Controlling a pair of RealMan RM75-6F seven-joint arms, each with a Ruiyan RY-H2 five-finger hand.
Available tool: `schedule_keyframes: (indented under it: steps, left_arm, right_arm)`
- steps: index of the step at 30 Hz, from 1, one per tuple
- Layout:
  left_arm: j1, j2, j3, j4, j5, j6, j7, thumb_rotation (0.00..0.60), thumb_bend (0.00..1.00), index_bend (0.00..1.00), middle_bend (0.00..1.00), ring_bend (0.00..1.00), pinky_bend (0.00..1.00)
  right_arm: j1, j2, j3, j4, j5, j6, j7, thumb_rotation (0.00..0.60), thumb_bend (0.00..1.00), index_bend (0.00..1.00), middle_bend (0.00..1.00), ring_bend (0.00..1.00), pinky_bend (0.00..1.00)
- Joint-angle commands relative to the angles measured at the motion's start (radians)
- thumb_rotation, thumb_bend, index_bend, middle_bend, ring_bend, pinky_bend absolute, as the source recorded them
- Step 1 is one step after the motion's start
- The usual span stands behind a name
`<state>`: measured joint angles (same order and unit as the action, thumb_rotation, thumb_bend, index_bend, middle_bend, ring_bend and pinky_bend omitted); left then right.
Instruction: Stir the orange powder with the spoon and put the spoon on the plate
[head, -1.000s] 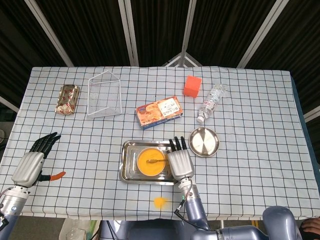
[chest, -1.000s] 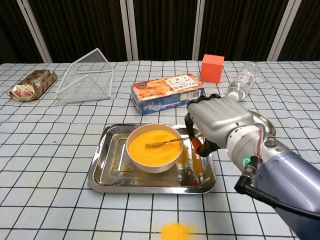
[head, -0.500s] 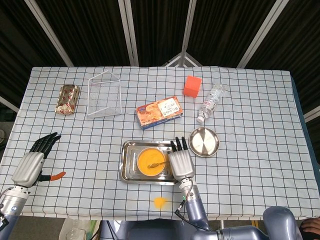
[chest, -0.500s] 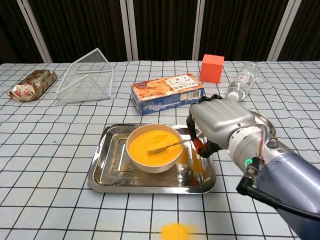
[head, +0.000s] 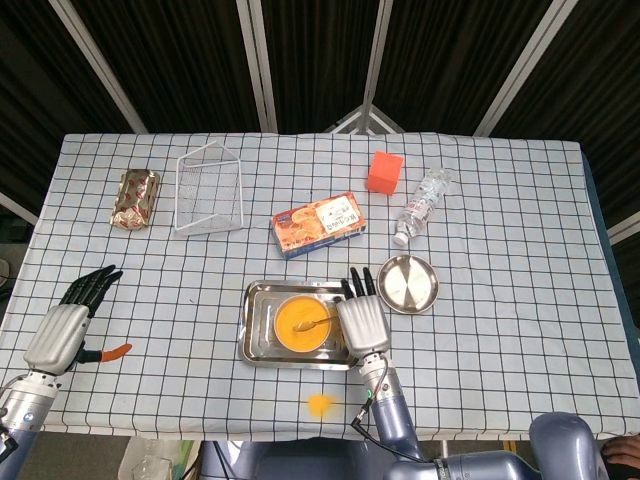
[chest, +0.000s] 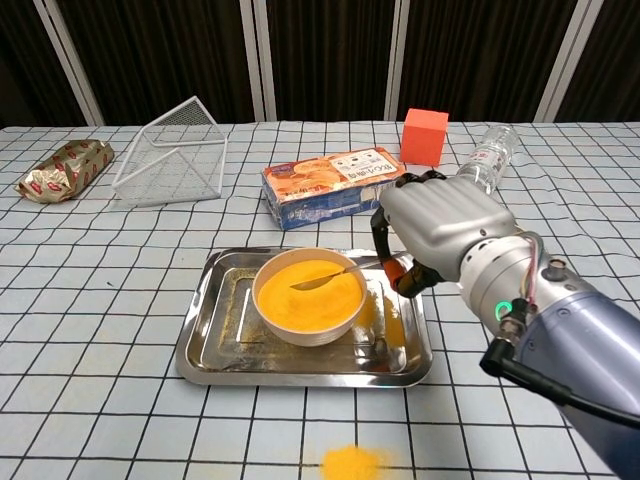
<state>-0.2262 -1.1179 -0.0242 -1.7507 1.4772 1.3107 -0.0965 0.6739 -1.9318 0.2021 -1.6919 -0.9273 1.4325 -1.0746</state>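
Note:
A white bowl of orange powder stands in a steel tray. A metal spoon lies with its bowl end on the powder and its handle running right into my right hand, which grips it at the tray's right edge. The round steel plate sits just right of the tray, hidden behind the hand in the chest view. My left hand hovers open at the table's left edge, fingers spread, holding nothing.
A spill of orange powder lies near the front edge. Behind the tray are a snack box, an orange cube, a lying water bottle, a wire basket and a foil packet.
My right hand has risen slightly, and the spoon's handle lifted and swung with it; its tip moved across the powder. The left hand stayed still.

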Motion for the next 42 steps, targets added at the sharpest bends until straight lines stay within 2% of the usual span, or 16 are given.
schedule_keyframes:
  steps: [1,5,8,18,24,28,35,42]
  left_arm:
    - [0.0,0.0,0.0,0.0,0.0,0.0,0.0,0.6,0.0,0.0,0.0,0.0,0.02]
    - [0.0,0.0,0.0,0.0,-0.001,0.0,0.0,0.6,0.0,0.0,0.0,0.0,0.02]
    - [0.0,0.0,0.0,0.0,0.001,0.0,0.0,0.6,0.0,0.0,0.0,0.0,0.02]
    - [-0.001,0.001,0.001,0.0,0.001,-0.001,0.001,0.6,0.0,0.0,0.0,0.0,0.02]
    - [0.0,0.002,0.001,-0.003,-0.003,-0.003,0.008,0.6,0.0,0.0,0.0,0.0,0.02]
    - [0.0,0.002,0.001,-0.003,-0.004,-0.003,0.007,0.6,0.0,0.0,0.0,0.0,0.02]
    - [-0.002,0.003,0.001,-0.002,-0.002,-0.005,0.002,0.6,0.0,0.0,0.0,0.0,0.02]
    - [-0.002,0.003,0.001,-0.003,0.0,-0.004,0.003,0.6,0.0,0.0,0.0,0.0,0.02]
  right_arm:
    - [0.0,0.004,-0.003,0.0,-0.017,-0.001,0.013,0.6,0.79,0.79,0.32,0.04,0.0]
    - [-0.003,0.006,-0.011,0.009,-0.049,-0.007,0.047,0.6,0.83,0.87,0.4,0.13,0.0]
    - [-0.005,0.006,-0.019,0.021,-0.068,-0.01,0.063,0.6,0.84,0.89,0.43,0.17,0.0]
    - [-0.008,0.001,-0.034,0.041,-0.106,-0.008,0.066,0.6,0.84,0.9,0.46,0.19,0.02]
    - [0.009,-0.017,-0.073,0.14,-0.196,0.028,-0.022,0.6,0.84,0.91,0.47,0.2,0.04]
    - [0.018,-0.02,-0.096,0.185,-0.218,0.025,-0.101,0.6,0.84,0.91,0.48,0.2,0.04]
    - [0.026,-0.007,-0.071,0.148,-0.179,0.01,-0.207,0.6,0.84,0.92,0.48,0.2,0.04]
    - [0.045,0.012,-0.101,0.168,-0.254,0.021,-0.287,0.6,0.84,0.92,0.48,0.2,0.04]
